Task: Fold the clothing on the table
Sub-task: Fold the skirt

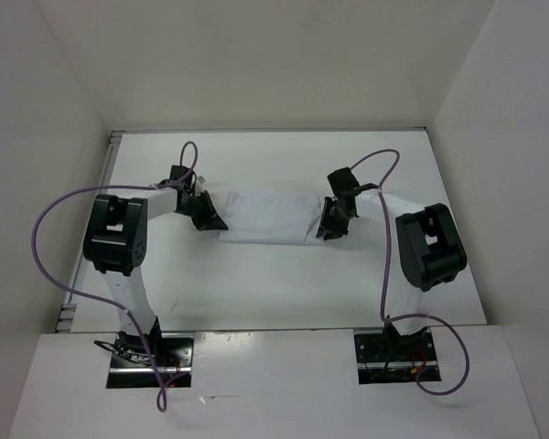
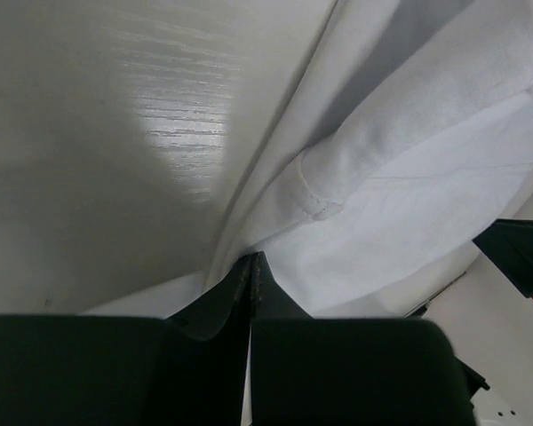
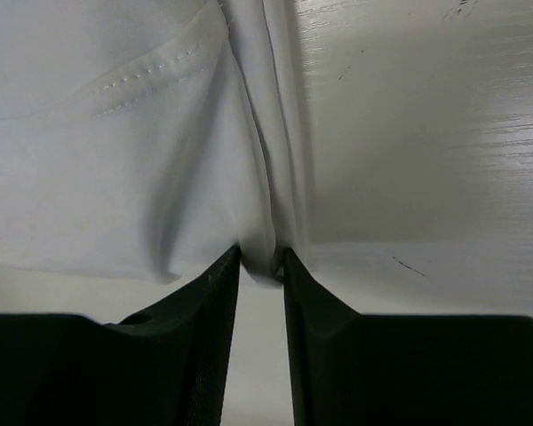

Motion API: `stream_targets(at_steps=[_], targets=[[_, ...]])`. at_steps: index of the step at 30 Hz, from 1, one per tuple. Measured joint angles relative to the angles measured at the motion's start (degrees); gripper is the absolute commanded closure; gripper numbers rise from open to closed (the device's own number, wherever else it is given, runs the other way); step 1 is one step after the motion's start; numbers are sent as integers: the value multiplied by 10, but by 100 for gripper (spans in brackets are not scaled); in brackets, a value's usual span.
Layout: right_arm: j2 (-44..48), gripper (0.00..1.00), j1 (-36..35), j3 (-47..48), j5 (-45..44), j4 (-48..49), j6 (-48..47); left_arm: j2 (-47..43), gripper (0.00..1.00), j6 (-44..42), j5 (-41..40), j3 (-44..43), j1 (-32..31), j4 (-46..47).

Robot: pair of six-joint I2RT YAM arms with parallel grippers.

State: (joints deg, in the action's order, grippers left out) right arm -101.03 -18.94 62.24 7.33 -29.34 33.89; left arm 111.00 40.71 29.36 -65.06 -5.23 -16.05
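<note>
Clothing (white, hemmed), pinched both ends

White walls, metal rail

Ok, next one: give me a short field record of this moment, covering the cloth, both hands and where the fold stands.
clothing: white, lying as a wide band across the middle of the table, between the two arms
left hand: shut on the clothing's left end
right hand: tips pinching a raised ridge of fabric at the right end
fold state: cloth looks layered into a strip; the two ends are not yet brought together
</note>
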Motion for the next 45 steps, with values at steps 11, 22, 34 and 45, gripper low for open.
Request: stream_targets(at_steps=[11, 22, 34, 45], targets=[[-14, 100, -6, 0, -13, 1, 10, 5, 100, -1, -94, -45, -43, -57], [-5, 100, -11, 9, -105, -67, 12, 7, 100, 1, -126, -58, -64, -68], [59, 91, -14, 28, -177, -103, 12, 7, 100, 3, -130, -58, -75, -66], [63, 46, 1, 33, -168, -130, -7, -25, 55, -2, -145, -59, -86, -80]])
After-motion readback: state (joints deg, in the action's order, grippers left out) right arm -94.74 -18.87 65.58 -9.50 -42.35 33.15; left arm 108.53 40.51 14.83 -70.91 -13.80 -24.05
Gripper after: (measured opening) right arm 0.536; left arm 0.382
